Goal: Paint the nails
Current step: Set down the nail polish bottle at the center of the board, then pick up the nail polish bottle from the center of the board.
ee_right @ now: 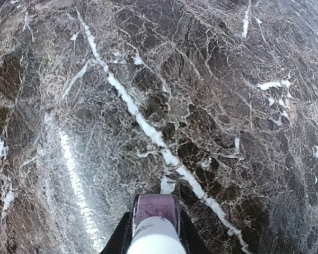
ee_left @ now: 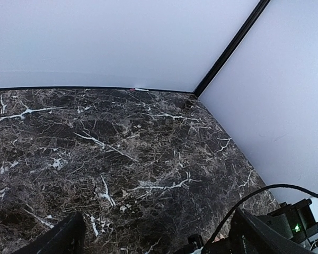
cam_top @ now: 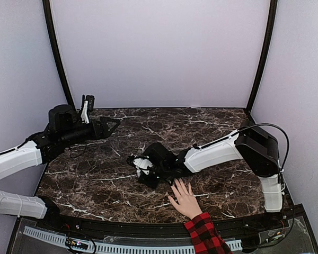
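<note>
1. Because the right gripper [cam_top: 141, 165] is clamped narrow on a small polish bottle [ee_right: 156, 212], that arm carries the tool; the mauve glass body points down at the marble table [cam_top: 95, 174] and the white cap sits nearer the wrist camera.
2. The bottle holds mauve polish. The cap looks to be on, and no brush shows.
3. The nails [cam_top: 176, 183] lie just beside this gripper, toward the near edge and the robot's right, on a human hand [cam_top: 184, 199] resting flat on the table.
4. The hand's long axis runs from the plaid sleeve [cam_top: 204, 234] at the near edge diagonally toward the far left, so the fingertips point at the gripper.
5. The right arm is much the nearer.
6. The left gripper [cam_top: 112, 126] stands wide and holds nothing, raised at the far left, well apart from the hand.
7. Judged from this, the next move means opening the bottle.
</note>
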Robot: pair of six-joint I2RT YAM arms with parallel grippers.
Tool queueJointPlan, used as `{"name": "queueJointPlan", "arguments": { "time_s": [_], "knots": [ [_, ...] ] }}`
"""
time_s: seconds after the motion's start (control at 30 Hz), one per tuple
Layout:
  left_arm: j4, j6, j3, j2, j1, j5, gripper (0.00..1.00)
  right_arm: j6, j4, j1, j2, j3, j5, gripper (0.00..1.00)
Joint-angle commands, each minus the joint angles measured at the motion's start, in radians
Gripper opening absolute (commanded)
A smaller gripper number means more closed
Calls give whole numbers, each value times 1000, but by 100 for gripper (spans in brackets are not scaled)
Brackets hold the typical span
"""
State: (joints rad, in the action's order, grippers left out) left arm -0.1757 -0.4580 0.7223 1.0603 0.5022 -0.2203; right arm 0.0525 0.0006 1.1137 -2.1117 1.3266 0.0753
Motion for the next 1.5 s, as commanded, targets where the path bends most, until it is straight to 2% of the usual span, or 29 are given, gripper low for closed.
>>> {"name": "queueJointPlan", "arguments": {
  "time_s": [0.0, 0.1, 0.3, 0.57, 0.73, 1.0, 1.23, 1.47],
  "knots": [
    [-6, -7, -23, -22, -7, -8, 99, 33, 59, 10, -24, 20, 2, 18],
    [-4, -5, -28, -18, -8, -9, 99, 38, 90, 10, -26, 1, 12, 23],
    [-8, -15, -46, -22, -8, -18, 99, 42, 175, 12, -21, -59, 28, 42],
    [-14, -18, -52, -18, -8, -29, 99, 35, 354, 10, -20, -163, 9, 44],
    [-15, -18, -51, -16, -8, -29, 99, 22, 407, 10, -37, -188, 0, 42],
    [-20, -15, -56, -12, -8, -29, 99, 12, 503, 10, -53, -239, -12, 30],
    [-15, -13, -61, -12, -8, -42, 99, 10, 522, 10, -53, -242, -10, 27],
    [-12, 0, -69, -14, -8, -71, 97, 22, 487, 5, -21, -237, 7, 17]
  ]
}}
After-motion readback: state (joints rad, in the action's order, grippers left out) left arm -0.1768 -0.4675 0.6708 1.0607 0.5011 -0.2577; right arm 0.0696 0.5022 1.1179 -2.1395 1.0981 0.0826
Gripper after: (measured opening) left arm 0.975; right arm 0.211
